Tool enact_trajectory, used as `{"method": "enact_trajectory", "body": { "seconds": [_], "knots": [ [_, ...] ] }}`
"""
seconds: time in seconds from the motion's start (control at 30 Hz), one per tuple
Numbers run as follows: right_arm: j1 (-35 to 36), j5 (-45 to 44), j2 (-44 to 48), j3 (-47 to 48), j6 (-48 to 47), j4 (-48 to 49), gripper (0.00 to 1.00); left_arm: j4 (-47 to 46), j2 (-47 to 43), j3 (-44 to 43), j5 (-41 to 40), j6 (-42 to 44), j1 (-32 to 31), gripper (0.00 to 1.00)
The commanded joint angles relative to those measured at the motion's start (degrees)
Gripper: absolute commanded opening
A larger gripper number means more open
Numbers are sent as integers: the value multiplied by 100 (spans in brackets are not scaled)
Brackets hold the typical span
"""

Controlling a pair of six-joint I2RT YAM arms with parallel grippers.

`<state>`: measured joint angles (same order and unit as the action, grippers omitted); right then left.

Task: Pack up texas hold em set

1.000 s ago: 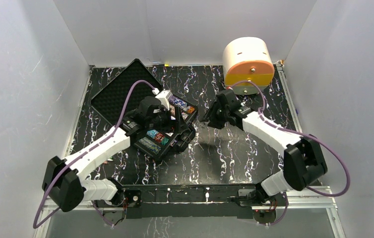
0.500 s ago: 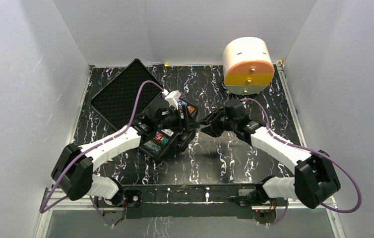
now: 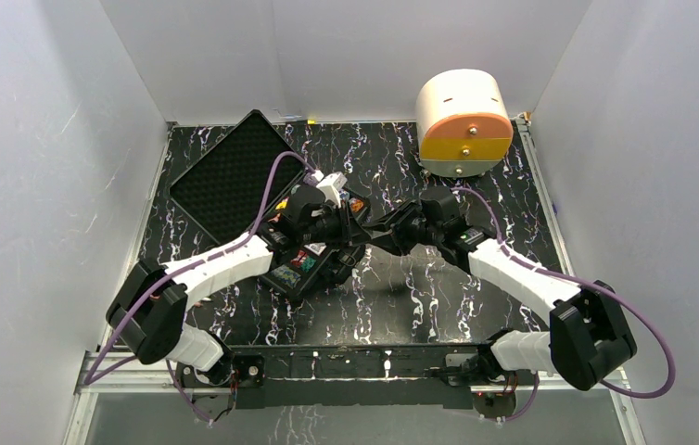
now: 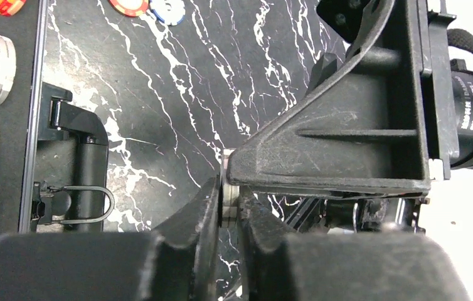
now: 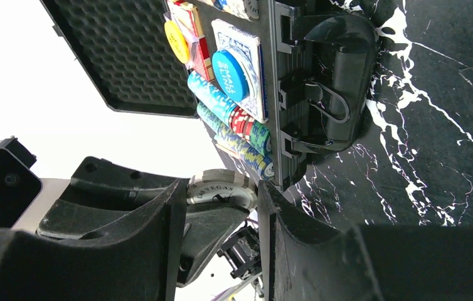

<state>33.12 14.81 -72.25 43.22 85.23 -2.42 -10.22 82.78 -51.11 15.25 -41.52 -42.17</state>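
Note:
The black case [image 3: 298, 274] of the texas hold em set lies open left of centre, its foam lid [image 3: 225, 181] spread toward the back left. Rows of coloured chips [image 5: 234, 125], a blue disc [image 5: 229, 75] and a yellow disc [image 5: 175, 41] sit in it. Just right of the case, above the table, my two grippers meet tip to tip. A white "Las Vegas" chip [image 5: 221, 191] is held flat between the fingers of my right gripper [image 5: 221, 195]. My left gripper [image 4: 229, 204] is shut on the same chip's [image 4: 229, 188] edge.
A white-and-orange drawer box [image 3: 463, 125] stands at the back right. A red chip [image 4: 130, 5] and a white-blue chip [image 4: 166, 11] lie loose on the marbled table beside the case's handle [image 4: 77, 169]. White walls close in three sides.
My left gripper has moved right, off the case, and shut on the chip. My right gripper has come left and nearer with the chip to meet it.

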Motion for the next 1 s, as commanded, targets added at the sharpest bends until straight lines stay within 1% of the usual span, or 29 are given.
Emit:
{"method": "enact_trajectory", "body": {
  "seconds": [0.0, 0.03, 0.13, 0.23, 0.33, 0.4, 0.5, 0.6, 0.77, 0.97],
  "knots": [
    [-11, 124, 8, 64, 13, 372, 44, 97, -73, -209, -202, 285, -28, 3],
    [-15, 90, -13, 94, -88, 317, 49, 150, -70, -239, -239, 396, -28, 0],
    [-140, -81, -78, 275, -679, 76, 69, 379, -62, -408, -323, 951, -28, 0],
    [-454, -169, -99, 620, -1422, -440, 76, 972, -33, -725, -595, 1844, -26, 0],
    [-814, -421, 113, 732, -1875, -792, 78, 1632, 63, -1040, -893, 2680, -19, 0],
    [-1012, -577, 291, 690, -2142, -920, 78, 2101, 282, -1317, -958, 3179, -21, 0],
    [-1166, -800, 527, 605, -2330, -1214, 78, 2563, 649, -1755, -1049, 3661, -19, 0],
    [-1207, -877, 692, 447, -2388, -1365, 77, 2779, 1040, -2113, -1170, 3962, -12, 0],
    [-1242, -872, 893, 125, -2338, -1417, 77, 3267, 1794, -2858, -1717, 4237, 59, 0],
    [-1273, -762, 883, 3, -2326, -1400, 77, 3636, 2357, -3290, -1671, 4374, 199, 0]
  ]
}}
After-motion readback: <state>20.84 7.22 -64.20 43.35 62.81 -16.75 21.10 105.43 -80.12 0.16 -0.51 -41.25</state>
